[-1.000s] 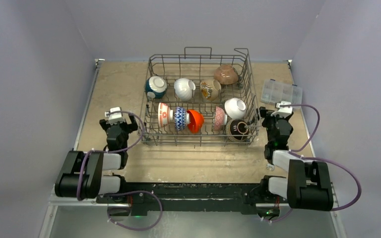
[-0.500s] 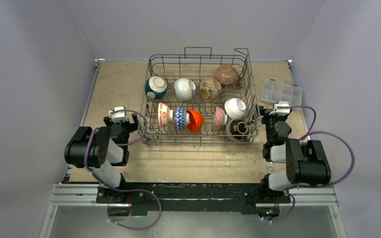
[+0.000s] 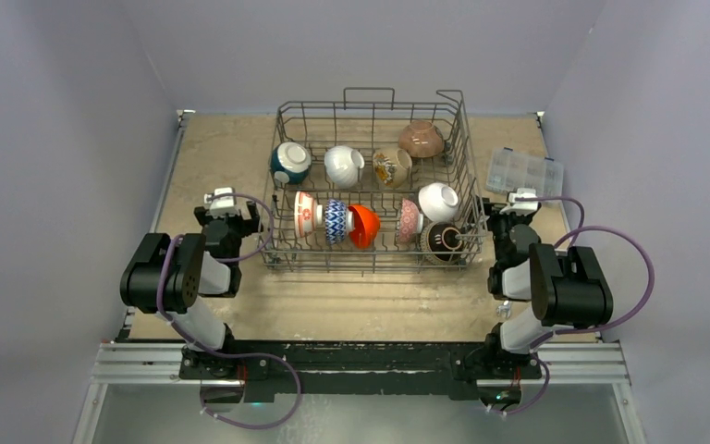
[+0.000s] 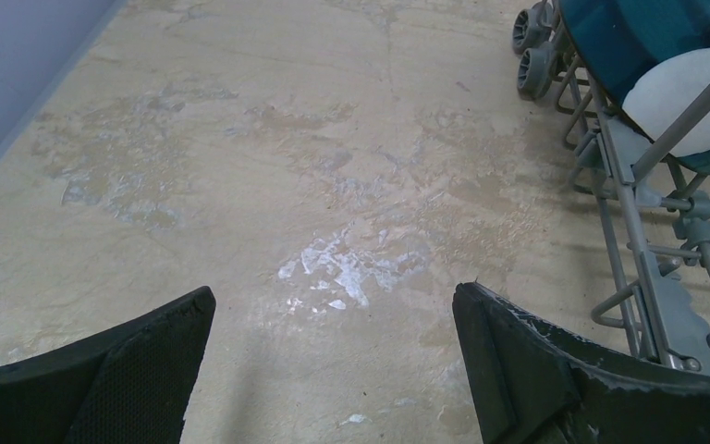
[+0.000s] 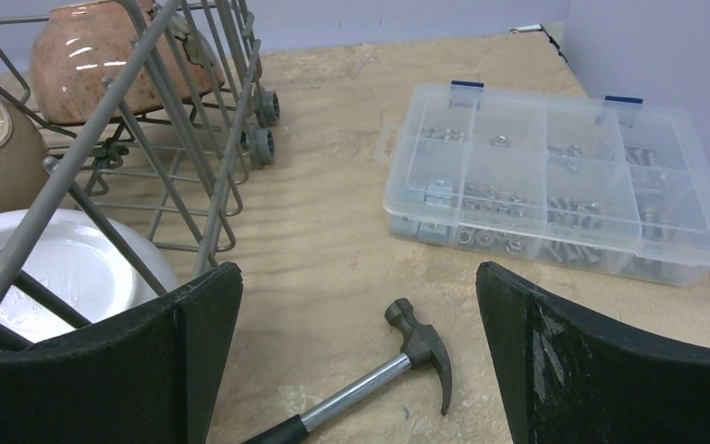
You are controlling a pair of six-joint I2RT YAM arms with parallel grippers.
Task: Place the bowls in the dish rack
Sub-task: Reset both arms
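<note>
We see the bowls [image 3: 364, 227] sitting in the dish rack [image 3: 333, 104], left gripper [image 4: 333, 296] and right gripper [image 5: 359, 273] both spread wide beside it.

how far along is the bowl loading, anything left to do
Done: ten bowls sit in the dish rack. In hand: nothing; the left gripper and right gripper are open and empty beside it. Left: no bowl shows outside the rack, only a hammer and a clear box.
</note>
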